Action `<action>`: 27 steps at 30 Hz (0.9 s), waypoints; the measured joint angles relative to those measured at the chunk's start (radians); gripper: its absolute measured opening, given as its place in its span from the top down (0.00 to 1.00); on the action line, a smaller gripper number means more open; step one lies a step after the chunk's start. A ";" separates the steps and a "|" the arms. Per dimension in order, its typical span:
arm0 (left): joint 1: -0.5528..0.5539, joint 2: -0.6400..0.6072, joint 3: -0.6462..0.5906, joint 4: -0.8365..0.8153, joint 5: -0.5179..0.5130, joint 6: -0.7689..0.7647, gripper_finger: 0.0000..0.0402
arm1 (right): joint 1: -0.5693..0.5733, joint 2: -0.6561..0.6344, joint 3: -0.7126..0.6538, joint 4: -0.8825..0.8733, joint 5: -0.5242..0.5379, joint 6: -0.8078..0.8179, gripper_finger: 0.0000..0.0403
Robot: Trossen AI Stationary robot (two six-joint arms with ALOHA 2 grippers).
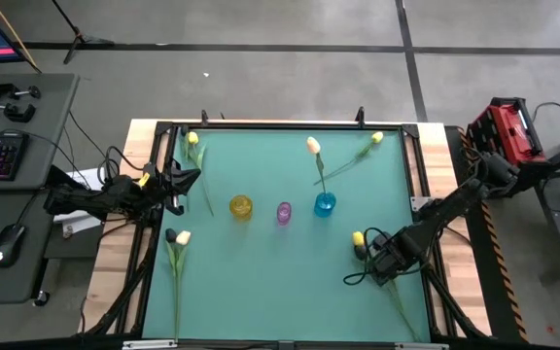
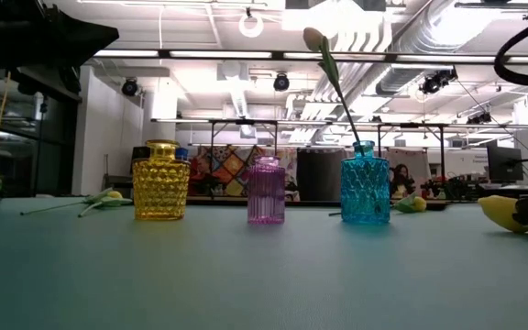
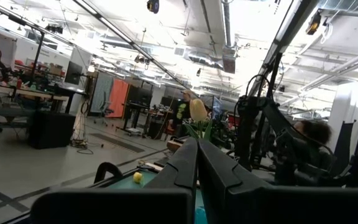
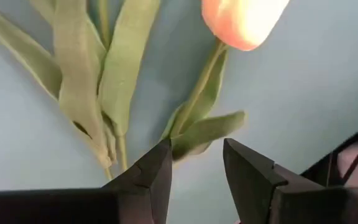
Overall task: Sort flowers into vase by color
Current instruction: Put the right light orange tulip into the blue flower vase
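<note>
Three small glass vases stand in a row mid-table: yellow, pink and blue. The blue one holds a pale-headed tulip. A yellow tulip lies on the mat near the right edge, its stem running toward the near edge. My right gripper points down over a pale pink tulip beside it, open, its fingers on either side of the stem's leaves below the head. My left gripper hovers shut at the left edge, on nothing. My right gripper comes from above, its two fingers on either side of the lying tulip's stem and lower leaves, just below the head. A gap still shows between the fingertips. I cannot tell whether they touch the leaves.
Other tulips lie on the mat: two at the far left, two at the near left, one at the far right. A black frame rims the table.
</note>
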 joint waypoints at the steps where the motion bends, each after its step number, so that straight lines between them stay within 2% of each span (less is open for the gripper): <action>1: 0.000 0.000 0.000 0.000 0.000 0.000 1.00 | -0.001 0.000 0.000 0.017 -0.002 0.000 0.66; 8: 0.000 0.000 0.000 0.000 0.000 0.000 1.00 | -0.008 0.000 -0.001 0.088 0.006 0.070 0.59; 14: 0.000 0.000 0.000 0.000 0.000 0.000 1.00 | -0.008 0.001 -0.062 0.153 -0.008 0.129 0.53; 19: 0.000 0.000 0.000 0.000 0.000 0.000 1.00 | -0.008 0.001 -0.091 0.198 0.009 0.152 0.52; 24: 0.000 0.000 0.000 0.000 0.000 0.000 1.00 | -0.009 -0.002 -0.126 0.216 0.001 0.177 0.57; 27: 0.000 0.000 0.000 0.000 0.000 0.000 1.00 | -0.008 -0.002 -0.134 0.211 0.001 0.165 0.69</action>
